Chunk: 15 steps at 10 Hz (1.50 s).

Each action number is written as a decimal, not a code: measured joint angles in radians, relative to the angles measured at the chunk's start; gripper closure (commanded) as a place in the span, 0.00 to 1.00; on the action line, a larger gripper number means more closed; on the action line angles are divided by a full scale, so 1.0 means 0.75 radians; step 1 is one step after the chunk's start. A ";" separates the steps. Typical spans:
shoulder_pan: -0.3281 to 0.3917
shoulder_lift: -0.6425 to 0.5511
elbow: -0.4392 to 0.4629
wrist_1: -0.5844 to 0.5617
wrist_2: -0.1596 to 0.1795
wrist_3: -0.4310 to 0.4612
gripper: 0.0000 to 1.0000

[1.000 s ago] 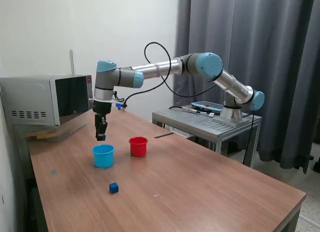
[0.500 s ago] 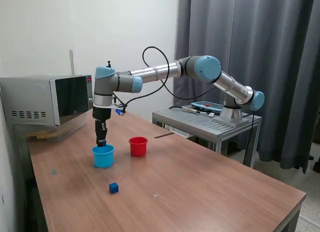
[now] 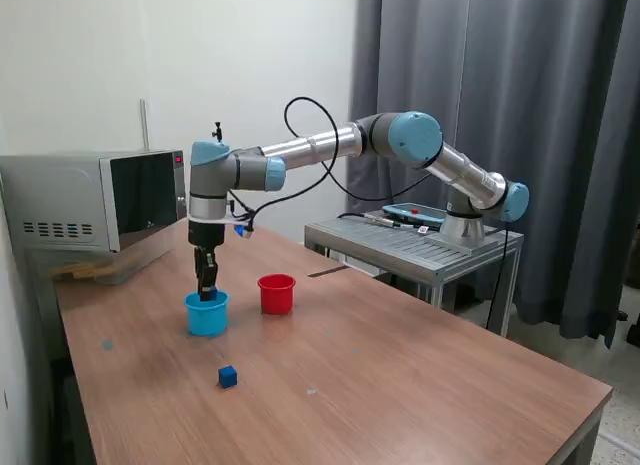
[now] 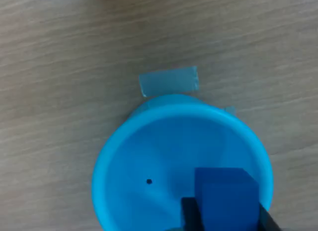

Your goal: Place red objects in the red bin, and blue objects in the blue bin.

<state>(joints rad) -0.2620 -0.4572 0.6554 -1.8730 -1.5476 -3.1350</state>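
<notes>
Toward the exterior view's left, the gripper (image 3: 208,293) is hanging nose-down right at the mouth of the blue bin (image 3: 206,314), and the wrist view shows its fingers pinching a dark blue cube (image 4: 227,196) over the cup's bare floor, inside the rim (image 4: 107,151). To release well, it should be opening only while the cube is sitting clearly inside the lip, letting it drop straight, then lifting vertically so the fingers are not catching the light cup. A second blue cube (image 3: 228,376) is lying on the table (image 3: 420,375) nearer the camera, well apart from both cups. Further right, the red bin (image 3: 276,293) is standing near the blue one; no red cubes are showing on the table, and I cannot tell what the red cup contains.
</notes>
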 measured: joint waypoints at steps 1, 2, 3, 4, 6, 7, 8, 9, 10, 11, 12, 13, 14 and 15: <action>0.000 0.000 0.001 0.000 0.000 -0.001 0.00; 0.000 0.000 0.000 0.000 -0.001 -0.002 0.00; 0.000 0.001 -0.003 0.000 -0.001 -0.003 0.00; 0.000 0.001 -0.006 0.000 -0.002 -0.003 0.00; 0.001 0.000 -0.008 0.000 -0.002 -0.009 0.00; 0.008 0.000 -0.008 0.000 -0.002 -0.016 0.00; 0.015 -0.002 -0.008 0.000 -0.002 -0.021 0.00; 0.033 -0.005 -0.008 0.001 -0.002 -0.025 0.00; 0.056 -0.010 -0.008 0.001 -0.002 -0.026 0.00; 0.078 -0.015 -0.008 0.002 -0.002 -0.026 0.00; 0.098 -0.021 -0.009 0.002 -0.001 -0.025 0.00; 0.119 -0.030 -0.008 0.003 -0.001 -0.026 0.00; 0.137 -0.040 -0.008 0.019 0.000 -0.033 0.00; 0.149 -0.049 -0.011 0.054 0.000 -0.052 0.00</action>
<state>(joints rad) -0.1506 -0.4936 0.6472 -1.8329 -1.5474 -3.1741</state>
